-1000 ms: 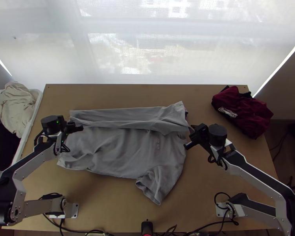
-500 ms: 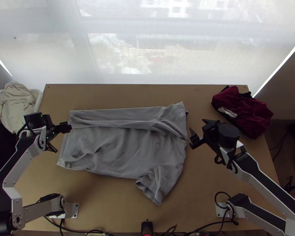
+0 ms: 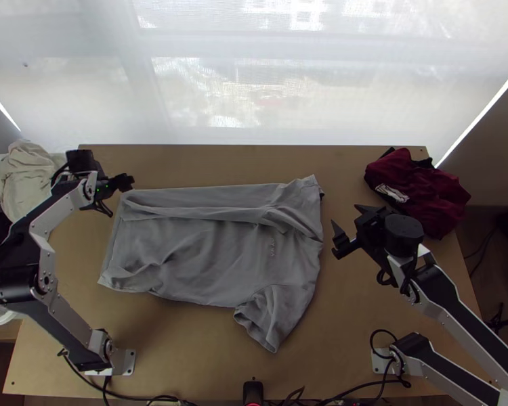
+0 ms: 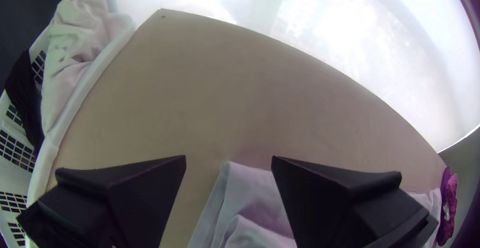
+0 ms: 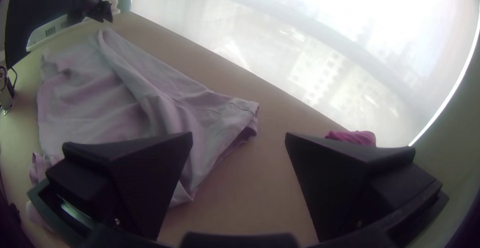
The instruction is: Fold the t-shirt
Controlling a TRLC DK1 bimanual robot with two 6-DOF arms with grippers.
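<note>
One grey shirt (image 3: 200,254), lying on the table (image 3: 206,358) between the two grippers, its far side folded over in a long strip. One left gripper (image 3: 128,181), parted and empty, near the strip's end corner. One right gripper (image 3: 345,214), spread wide, holding nothing, apart from the shoulder end. One dark red bundle (image 3: 420,193), beyond the right gripper. One white basket (image 4: 80,93), near the left gripper.
</note>
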